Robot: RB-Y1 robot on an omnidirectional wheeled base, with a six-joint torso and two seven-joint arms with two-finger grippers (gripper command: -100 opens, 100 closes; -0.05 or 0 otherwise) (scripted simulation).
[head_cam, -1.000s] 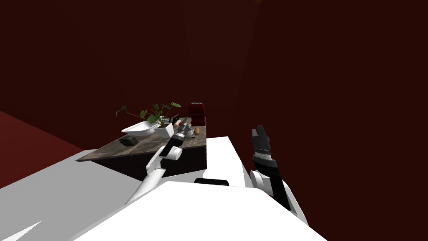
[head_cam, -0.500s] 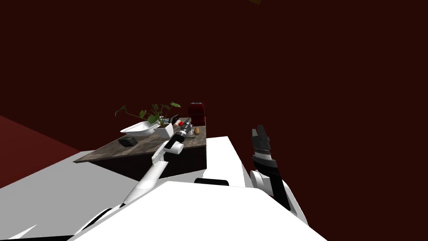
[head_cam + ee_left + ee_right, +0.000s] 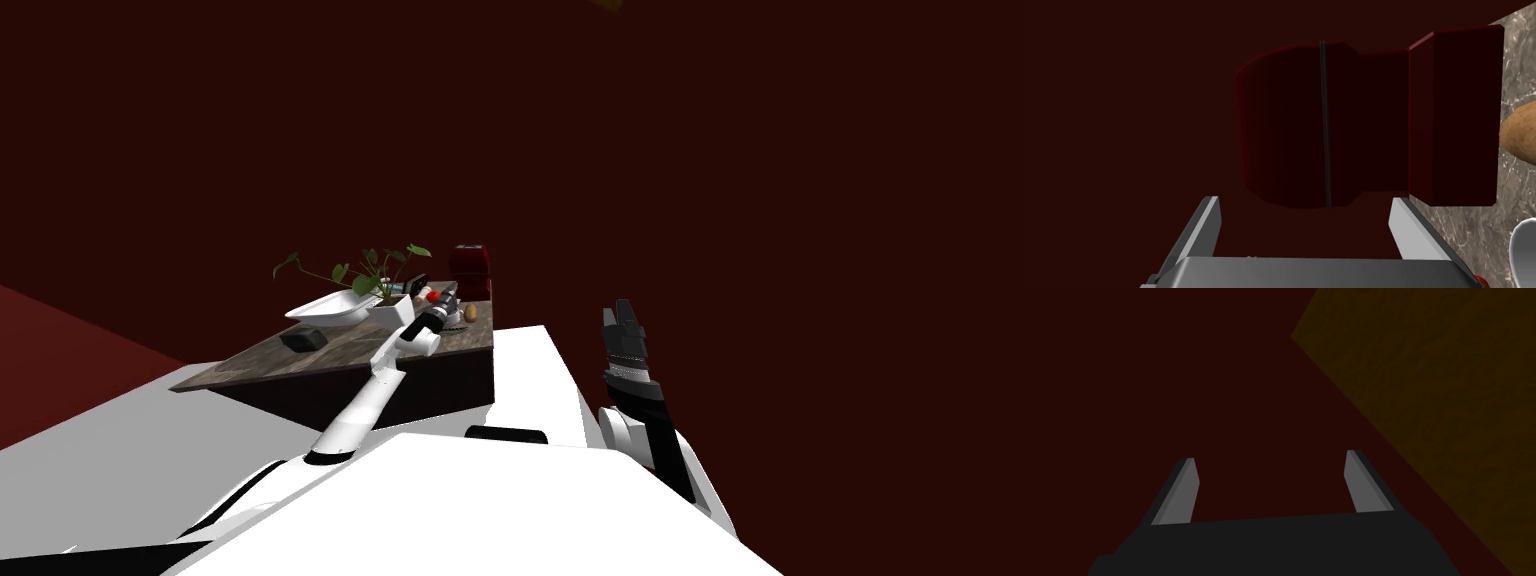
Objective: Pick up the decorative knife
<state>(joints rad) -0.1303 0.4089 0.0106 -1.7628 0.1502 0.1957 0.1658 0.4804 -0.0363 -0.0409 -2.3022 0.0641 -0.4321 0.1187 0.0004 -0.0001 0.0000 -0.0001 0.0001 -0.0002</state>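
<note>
One dark stone-topped table (image 3: pixel 300 365) carries a dark red appliance (image 3: pixel 1324 125), a leafy plant (image 3: pixel 365 270) and a white dish (image 3: pixel 325 307). My left gripper (image 3: pixel 1304 205) hovers at the far end, fingers spread, facing the appliance. The right gripper (image 3: pixel 1271 460) is up at my side, also spread. The decorative knife (image 3: pixel 431 296), small, red and white, lies just beside the left gripper, near a brown potato (image 3: pixel 1519 135).

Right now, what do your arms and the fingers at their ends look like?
My left arm is white segments with dark joints; my right arm shows black and grey above a white joint. The left gripper and right gripper are each a dark box with two thin, flat, light grey fingers.
</note>
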